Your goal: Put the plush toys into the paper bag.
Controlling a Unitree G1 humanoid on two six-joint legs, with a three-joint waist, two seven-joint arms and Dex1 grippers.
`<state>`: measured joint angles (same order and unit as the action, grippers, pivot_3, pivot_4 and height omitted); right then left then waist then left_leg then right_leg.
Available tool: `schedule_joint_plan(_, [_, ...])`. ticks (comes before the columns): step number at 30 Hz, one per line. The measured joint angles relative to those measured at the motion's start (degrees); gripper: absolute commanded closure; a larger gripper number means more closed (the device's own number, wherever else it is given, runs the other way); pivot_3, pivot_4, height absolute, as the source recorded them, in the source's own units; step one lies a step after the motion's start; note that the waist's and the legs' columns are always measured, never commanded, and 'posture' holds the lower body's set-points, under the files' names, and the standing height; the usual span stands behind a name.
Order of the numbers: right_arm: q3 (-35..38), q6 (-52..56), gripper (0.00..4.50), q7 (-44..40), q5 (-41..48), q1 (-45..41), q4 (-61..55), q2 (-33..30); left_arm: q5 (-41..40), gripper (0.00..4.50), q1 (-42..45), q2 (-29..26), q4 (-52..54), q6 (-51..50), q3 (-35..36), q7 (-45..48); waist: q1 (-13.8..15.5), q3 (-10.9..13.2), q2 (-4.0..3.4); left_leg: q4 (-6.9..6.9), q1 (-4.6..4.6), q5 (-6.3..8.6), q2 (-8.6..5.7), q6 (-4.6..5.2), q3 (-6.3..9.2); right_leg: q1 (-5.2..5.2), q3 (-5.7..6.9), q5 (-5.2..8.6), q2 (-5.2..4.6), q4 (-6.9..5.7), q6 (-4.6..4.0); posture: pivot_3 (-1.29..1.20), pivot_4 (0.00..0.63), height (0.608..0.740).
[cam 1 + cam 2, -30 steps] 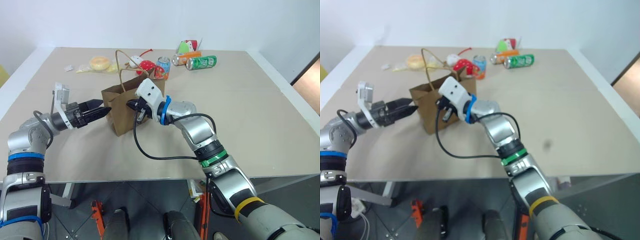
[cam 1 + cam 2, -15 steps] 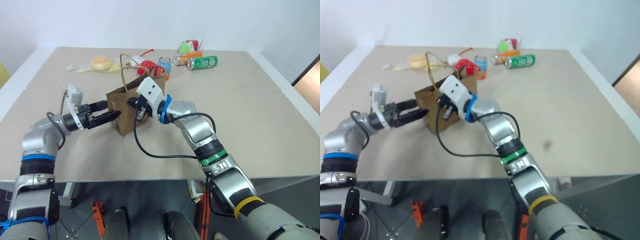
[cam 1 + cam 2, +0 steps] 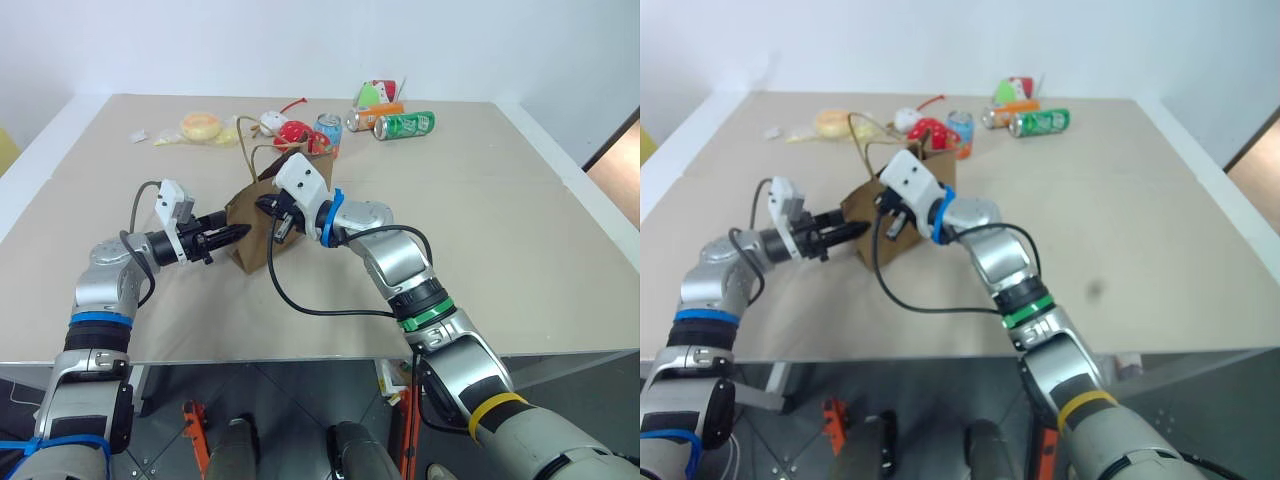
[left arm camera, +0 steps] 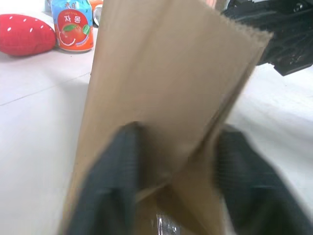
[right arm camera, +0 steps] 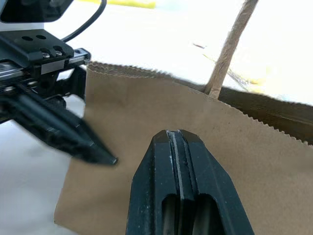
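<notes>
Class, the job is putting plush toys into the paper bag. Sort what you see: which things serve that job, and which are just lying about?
Job: strawberry plush, small white plush, paper bag, left gripper, right gripper.

Lying about: blue can, orange can, green can, yellow wrapped item.

Beige surface with a faint seam running across its middle. At roughly twelve o'clock, a red strawberry plush lies beside an upright blue drink can printed with fruit — the two nearly touching. Just behind the strawberry, a small white plush with a red cord. Toward eleven o'clock, a round yellow-and-pink item in clear wrapping, and a small white packet to its left. Toward one o'clock, two cans on their sides — one orange, one green — with a red-and-green carton behind them.
</notes>
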<state>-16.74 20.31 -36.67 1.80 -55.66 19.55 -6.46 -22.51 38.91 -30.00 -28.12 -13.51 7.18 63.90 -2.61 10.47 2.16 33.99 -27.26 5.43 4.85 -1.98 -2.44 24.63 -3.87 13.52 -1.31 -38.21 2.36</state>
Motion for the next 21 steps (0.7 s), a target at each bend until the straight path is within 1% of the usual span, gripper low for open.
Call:
schedule_joint_plan(1, [0.00, 0.00, 4.50, 0.00, 0.00, 0.00, -0.01, -0.02, -0.01, 4.18, 0.01, -0.01, 0.00, 0.00, 0.06, 0.00, 0.00, 0.00, 0.00, 0.00, 0.00, 0.00, 0.00, 0.00, 0.00, 0.00, 0.00, 0.00, 0.00, 0.00, 0.00, 0.00, 0.150, 0.740])
schedule_joint_plan(2, [0.00, 0.00, 4.50, -0.01, 0.00, 0.00, -0.01, -0.02, -0.04, 4.48, 0.01, -0.02, -0.04, 0.00, 0.11, 0.00, 0.00, 0.00, 0.00, 0.00, 0.00, 0.00, 0.00, 0.00, 0.00, -0.01, 0.00, 0.00, 0.00, 0.00, 0.00, 0.00, 0.150, 0.740])
schedule_joint_plan(6, [-0.01, 0.47, 4.50, -0.99, 0.18, 0.07, -0.63, -0.58, -0.18, 4.48, 0.03, -0.06, -0.17, -0.06, 0.16, 0.11, 0.00, 0.00, 0.00, 0.00, 0.00, 0.00, 0.00, 0.00, 0.00, 0.00, 0.00, 0.00, 0.00, 0.00, 0.00, 0.00, 0.150, 0.740])
schedule_joint_plan(8, [-0.02, 2.33, 4.50, -4.60, 1.88, 1.46, -4.76, -2.75, -0.21, 4.48, 0.00, -0.23, -0.16, -0.10, 0.18, 0.36, 0.07, 0.00, 0.00, 0.00, -0.04, 0.00, -0.01, 0.00, 0.02, -0.02, 0.00, 0.02, 0.00, 0.00, 0.02, 0.00, 0.150, 0.740])
schedule_joint_plan(10, [0.97, 5.59, 4.50, -9.51, 5.85, 4.09, -11.00, -5.85, -0.45, 4.48, -0.05, -0.88, -0.13, -0.28, 0.41, 0.81, 0.12, 0.00, 0.00, 0.00, -0.07, 0.00, -0.03, 0.00, 0.04, -0.04, -0.02, 0.05, -0.01, 0.01, 0.05, 0.00, 0.150, 0.740])
schedule_joint_plan(11, [1.41, 6.78, 4.50, -10.68, 7.05, 4.74, -12.59, -6.79, -0.51, 4.48, -0.04, -1.02, -0.06, -0.34, 0.52, 1.11, 0.11, 0.00, 0.00, 0.00, -0.08, 0.00, -0.03, 0.00, 0.03, -0.02, -0.03, 0.04, -0.01, 0.01, 0.04, 0.00, 0.150, 0.740])
schedule_joint_plan(12, [2.11, 9.33, 4.50, -13.34, 9.95, 6.26, -16.35, -9.13, -0.76, 4.48, -0.09, -1.23, 0.10, -0.62, 0.60, 1.76, 0.15, 0.00, 0.00, 0.00, -0.08, 0.00, -0.03, 0.00, 0.05, -0.04, -0.02, 0.05, -0.01, 0.01, 0.04, 0.00, 0.150, 0.740])
schedule_joint_plan(13, [2.16, 9.64, 4.50, -13.71, 10.31, 6.42, -16.79, -9.46, -0.80, 4.48, -0.15, -1.32, 0.09, -0.66, 0.63, 1.82, 0.15, 0.00, 0.00, 0.00, -0.08, 0.00, -0.03, 0.00, 0.05, -0.04, -0.02, 0.05, -0.01, 0.01, 0.04, 0.00, 0.150, 0.740])
schedule_joint_plan(14, [4.45, 13.64, 4.50, -17.59, 15.23, 8.80, -22.25, -13.19, -1.40, 4.48, -0.11, -1.81, 0.12, -1.33, 0.78, 2.65, 0.24, 0.00, 0.00, 0.00, -0.10, 0.00, -0.03, 0.00, 0.06, -0.03, -0.01, 0.07, 0.00, 0.00, 0.03, 0.00, 0.150, 0.740])
schedule_joint_plan(16, [8.92, 18.55, 4.50, -21.51, 21.79, 11.45, -28.29, -18.75, -1.79, 4.48, -0.12, -3.05, 0.01, -1.50, 1.23, 4.25, 0.37, 0.00, 0.00, -0.01, -0.10, 0.00, -0.03, 0.00, 0.06, -0.02, -0.01, 0.09, -0.01, 0.01, 0.02, 0.00, 0.150, 0.740])
schedule_joint_plan(18, [13.32, 20.88, 4.50, -22.76, 24.63, 12.06, -29.95, -22.36, -2.24, 4.48, -0.12, -4.43, 0.01, -1.20, 1.59, 6.12, 0.43, 0.00, -0.01, 0.00, -0.10, 0.01, -0.03, -0.01, 0.05, -0.01, -0.01, 0.09, -0.03, 0.02, 0.02, 0.00, 0.150, 0.740])
schedule_joint_plan(19, [14.32, 21.20, 4.50, -22.91, 25.00, 12.06, -30.03, -23.05, -2.31, 4.48, -0.12, -4.76, 0.00, -1.13, 1.74, 6.57, 0.46, 0.00, 0.00, 0.00, -0.08, 0.01, -0.03, -0.01, 0.05, -0.01, 0.00, 0.09, -0.03, 0.02, 0.02, 0.00, 0.150, 0.740])
schedule_joint_plan(20, [19.44, 22.89, 4.50, -23.32, 26.76, 13.12, -30.56, -28.81, -2.74, 4.48, 0.00, -6.15, 1.00, 0.27, 1.66, 11.26, 0.47, 0.00, -0.01, -0.01, 0.00, 0.02, -0.01, -0.02, 0.04, -0.01, 0.03, 0.27, -0.03, 0.03, -0.25, 0.00, 0.150, 0.740])
schedule_joint_plan(21, [19.48, 22.91, 4.50, -23.34, 26.77, 13.17, -30.56, -28.94, -2.74, 4.48, 0.00, -6.17, 1.06, 0.30, 1.64, 11.41, 0.47, 0.00, -0.01, -0.01, 0.01, 0.02, -0.01, -0.02, 0.04, -0.01, 0.02, 0.27, -0.03, 0.03, -0.25, 0.00, 0.150, 0.740])
